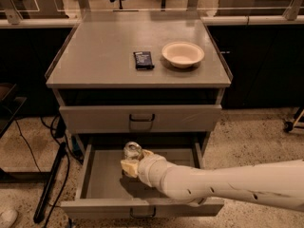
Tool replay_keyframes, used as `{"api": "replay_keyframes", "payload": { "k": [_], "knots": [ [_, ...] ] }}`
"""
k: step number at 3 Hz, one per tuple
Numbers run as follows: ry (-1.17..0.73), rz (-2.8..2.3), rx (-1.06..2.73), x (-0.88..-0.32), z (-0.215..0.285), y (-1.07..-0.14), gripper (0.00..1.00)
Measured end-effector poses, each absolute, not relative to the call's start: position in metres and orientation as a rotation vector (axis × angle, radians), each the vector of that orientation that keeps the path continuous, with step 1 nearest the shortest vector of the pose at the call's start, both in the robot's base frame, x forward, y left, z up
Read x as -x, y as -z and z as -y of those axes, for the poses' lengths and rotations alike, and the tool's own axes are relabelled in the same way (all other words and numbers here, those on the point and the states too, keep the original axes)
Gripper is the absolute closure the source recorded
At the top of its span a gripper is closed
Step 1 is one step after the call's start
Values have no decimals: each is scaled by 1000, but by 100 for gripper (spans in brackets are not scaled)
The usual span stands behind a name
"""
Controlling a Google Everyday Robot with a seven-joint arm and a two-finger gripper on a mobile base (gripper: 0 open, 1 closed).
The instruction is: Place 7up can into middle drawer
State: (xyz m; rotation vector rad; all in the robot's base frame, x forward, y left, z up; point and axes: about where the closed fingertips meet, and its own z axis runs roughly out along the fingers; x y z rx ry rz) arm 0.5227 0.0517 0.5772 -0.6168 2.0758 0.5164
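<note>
The can [133,151] is gripped upright in the gripper [129,165], whose jaws are closed on its lower body, so that the shiny top is kept clear above them. It is held inside the pulled-out drawer [102,178], toward the back and left of middle, low over the tray; whether the floor is touched cannot be told. The arm is angled in across the front right rim, presumably because the shut upper drawer [142,118] overhangs the back. The bowl [183,54] and packet [143,60] are seen on the cabinet top, well apart from the work
</note>
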Motion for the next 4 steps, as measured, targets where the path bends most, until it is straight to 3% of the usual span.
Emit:
{"api": "replay_keyframes", "payload": {
  "k": [4],
  "knots": [
    [-614,-2132,450,-534,-36,-494,100]
  ]
}}
